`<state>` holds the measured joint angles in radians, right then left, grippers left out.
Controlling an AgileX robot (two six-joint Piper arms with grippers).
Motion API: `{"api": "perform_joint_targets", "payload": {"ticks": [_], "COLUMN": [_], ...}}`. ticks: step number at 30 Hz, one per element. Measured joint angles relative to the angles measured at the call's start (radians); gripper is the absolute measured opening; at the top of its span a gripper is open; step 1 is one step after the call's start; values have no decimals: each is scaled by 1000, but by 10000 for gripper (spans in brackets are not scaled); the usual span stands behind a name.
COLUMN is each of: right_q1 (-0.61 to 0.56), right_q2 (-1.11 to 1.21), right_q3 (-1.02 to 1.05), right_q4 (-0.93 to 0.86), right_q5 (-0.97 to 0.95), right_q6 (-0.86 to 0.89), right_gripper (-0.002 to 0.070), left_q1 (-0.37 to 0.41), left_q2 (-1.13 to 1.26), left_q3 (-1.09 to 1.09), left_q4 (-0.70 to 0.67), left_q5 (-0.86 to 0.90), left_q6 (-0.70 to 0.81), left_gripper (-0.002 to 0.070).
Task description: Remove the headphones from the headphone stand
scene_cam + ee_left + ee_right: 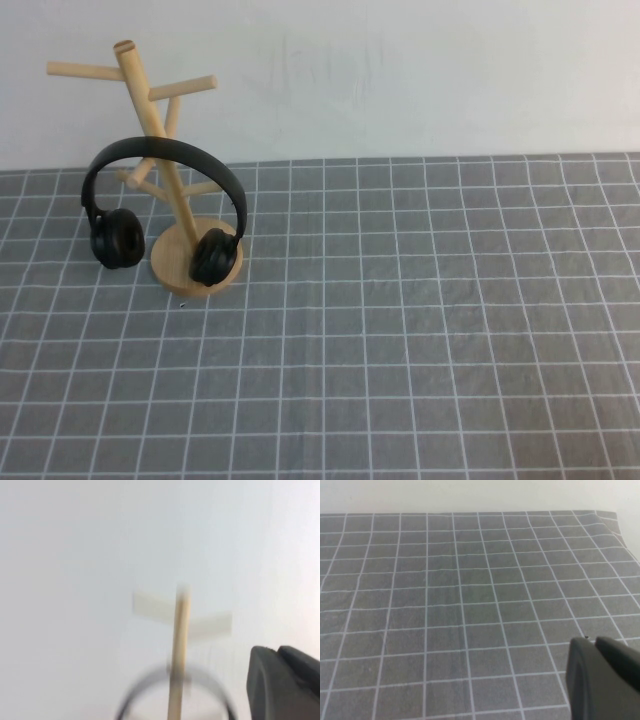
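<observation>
Left claw (282, 682): only a dark finger edge shows at lower right of the left wrist view, can't tell its opening. It faces the headphone stand (179, 650) pole and the white wall (75, 555). Right claw (602, 677): same, one dark edge at lower right, above bare grey grid cloth (445, 605). High view: neither arm shows. Headphones (165, 205) hang on the stand, upper left of frame, one cup against the disc base. Tabletop (420, 330) around is unobstructed.
</observation>
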<state>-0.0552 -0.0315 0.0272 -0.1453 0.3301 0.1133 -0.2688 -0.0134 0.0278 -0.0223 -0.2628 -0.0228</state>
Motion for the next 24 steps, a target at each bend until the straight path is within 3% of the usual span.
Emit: {"api": "perform_joint_targets", "payload": {"ticks": [12, 17, 24], "right_q1": [0, 0, 0], "right_q2": [0, 0, 0], "right_q3": [0, 0, 0], "right_q4": [0, 0, 0], "right_q5": [0, 0, 0], "right_q6": [0, 0, 0], "right_gripper": [-6, -6, -6], "left_q1": [0, 0, 0], "left_q2": [0, 0, 9], "left_q3": [-4, -138, -408], "left_q4": [-18, -18, -18], "left_q5": [-469, -423, -157], "left_q6": [-30, -25, 17], "left_gripper": [-4, -4, -4]}}
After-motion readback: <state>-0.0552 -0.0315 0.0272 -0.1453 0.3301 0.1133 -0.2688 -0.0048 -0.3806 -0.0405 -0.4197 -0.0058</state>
